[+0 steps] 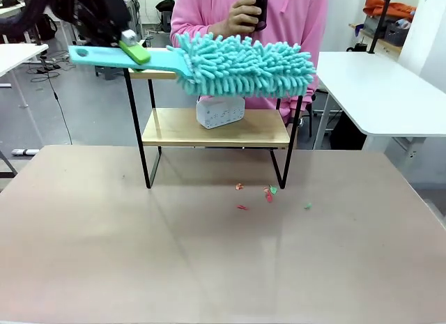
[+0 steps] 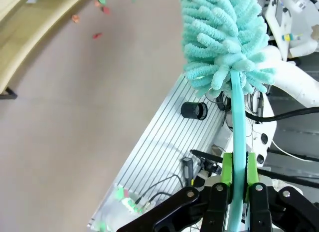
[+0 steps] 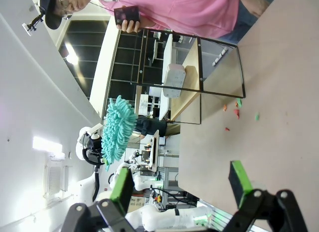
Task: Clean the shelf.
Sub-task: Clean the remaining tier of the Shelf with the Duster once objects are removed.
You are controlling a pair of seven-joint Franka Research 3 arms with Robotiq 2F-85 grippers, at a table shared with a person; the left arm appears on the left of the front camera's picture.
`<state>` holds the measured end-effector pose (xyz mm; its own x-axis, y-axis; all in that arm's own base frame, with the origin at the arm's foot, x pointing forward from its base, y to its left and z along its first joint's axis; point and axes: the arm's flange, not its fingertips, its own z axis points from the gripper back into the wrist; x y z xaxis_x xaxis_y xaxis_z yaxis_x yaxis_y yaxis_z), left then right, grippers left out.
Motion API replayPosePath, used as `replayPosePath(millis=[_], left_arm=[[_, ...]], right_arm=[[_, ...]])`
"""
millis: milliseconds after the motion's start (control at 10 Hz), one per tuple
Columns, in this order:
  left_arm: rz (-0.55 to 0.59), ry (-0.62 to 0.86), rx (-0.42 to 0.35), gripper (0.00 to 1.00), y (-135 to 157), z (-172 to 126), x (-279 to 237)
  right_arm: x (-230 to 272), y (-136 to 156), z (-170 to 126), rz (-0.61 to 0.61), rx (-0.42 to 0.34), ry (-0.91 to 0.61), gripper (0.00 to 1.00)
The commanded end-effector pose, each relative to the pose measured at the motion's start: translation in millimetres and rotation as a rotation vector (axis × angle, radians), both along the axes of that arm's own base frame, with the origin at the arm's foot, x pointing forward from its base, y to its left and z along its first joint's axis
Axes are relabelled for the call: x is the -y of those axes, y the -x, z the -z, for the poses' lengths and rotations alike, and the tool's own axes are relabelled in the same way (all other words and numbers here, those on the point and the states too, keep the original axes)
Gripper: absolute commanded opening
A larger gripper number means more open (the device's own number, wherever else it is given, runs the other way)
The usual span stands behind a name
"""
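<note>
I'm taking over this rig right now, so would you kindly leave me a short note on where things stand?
Left gripper: shut on the handle of the teal duster.
Right gripper: open and empty, above the table.
Shelf: at the table's far middle. The duster's head is in the air, away from its top board. A white box sits on the lower board.
Done: coloured scraps lie on the table by the shelf's near right leg; the lower board looks free of them.
Left: the top board is hidden behind the duster in the front view, so check it, probably finish the sweep.
</note>
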<state>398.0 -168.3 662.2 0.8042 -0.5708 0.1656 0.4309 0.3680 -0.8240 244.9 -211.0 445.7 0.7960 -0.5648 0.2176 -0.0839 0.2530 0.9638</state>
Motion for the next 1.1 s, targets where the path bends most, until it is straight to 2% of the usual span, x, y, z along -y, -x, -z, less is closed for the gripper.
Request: replayPosePath(millis=[0,300,500,600,700,900,1000], left_arm=[[0.006,0.033,0.028,0.12,3,-12,-16],[0.02,0.068,0.019,0.12,6,-16,-26],[-0.04,0.152,0.043,0.12,25,-36,-84],[-0.127,0.215,0.056,0.12,47,-44,-141],[-0.267,0.256,0.071,0.12,72,-41,-191],[-0.537,0.369,0.04,0.12,122,-15,-269],[-0.735,0.398,0.025,0.12,143,8,-299]], right_arm=[[0,-3,-3,0.004,0.023,-0.007,1.0],[0,-3,-3,0.004,0.023,-0.007,1.0],[0,-3,-3,0.004,0.023,-0.007,1.0],[0,-3,-3,0.004,0.023,-0.007,1.0],[0,-3,-3,0.004,0.023,-0.007,1.0],[0,-3,-3,0.004,0.023,-0.007,1.0],[0,-3,-3,0.004,0.023,-0.007,1.0]])
